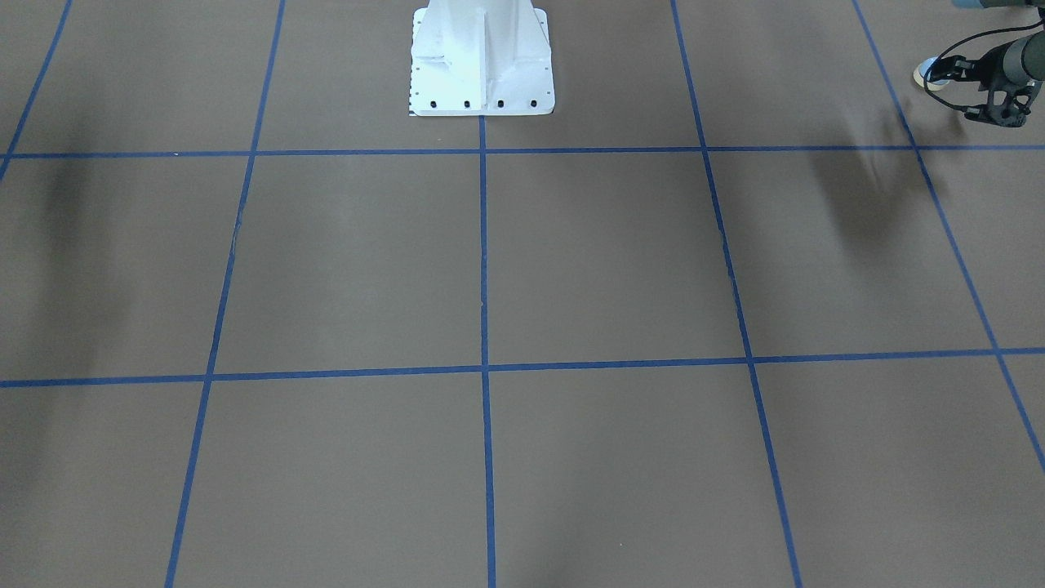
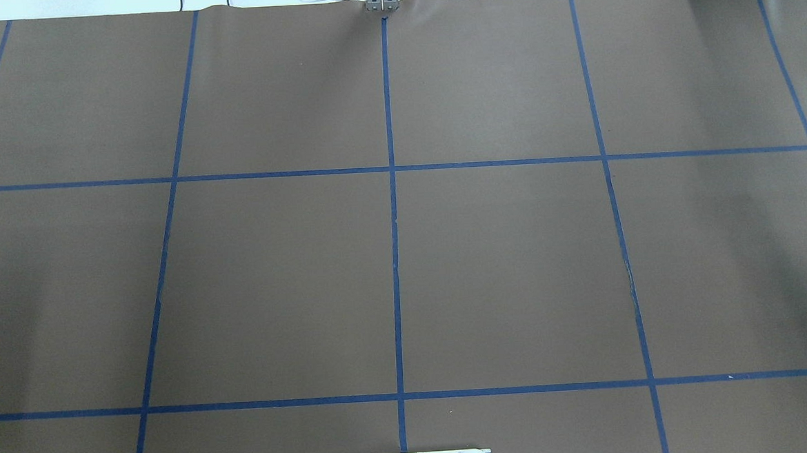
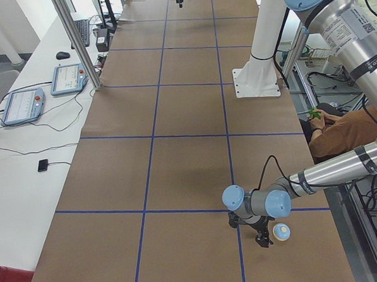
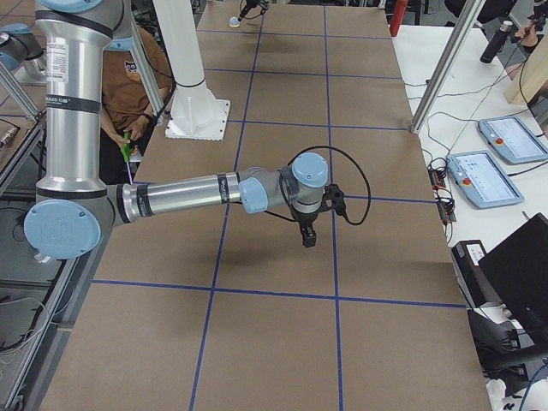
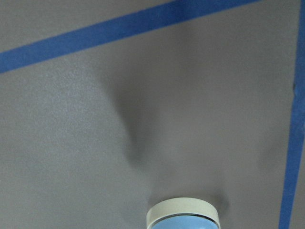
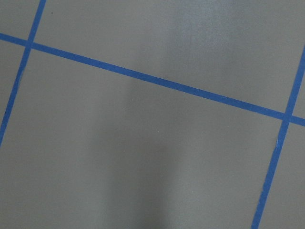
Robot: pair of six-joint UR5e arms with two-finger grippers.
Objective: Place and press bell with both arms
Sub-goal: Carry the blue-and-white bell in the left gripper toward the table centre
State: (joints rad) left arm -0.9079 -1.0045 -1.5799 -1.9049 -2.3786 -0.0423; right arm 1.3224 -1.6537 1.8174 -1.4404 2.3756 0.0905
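The bell, light blue with a cream base, stands on the brown table at the far end on my left side. My left gripper hangs just beside it, fingers pointing down and seemingly apart, holding nothing. In the exterior left view the bell sits right next to the left gripper. The left wrist view shows the bell's top at its bottom edge. My right gripper hovers empty over the table near a tape crossing; I cannot tell whether it is open or shut.
The white pedestal stands at the robot's side of the table. Blue tape lines divide the brown surface into squares. Tablets lie on the side bench. A seated person is beside the table's robot edge.
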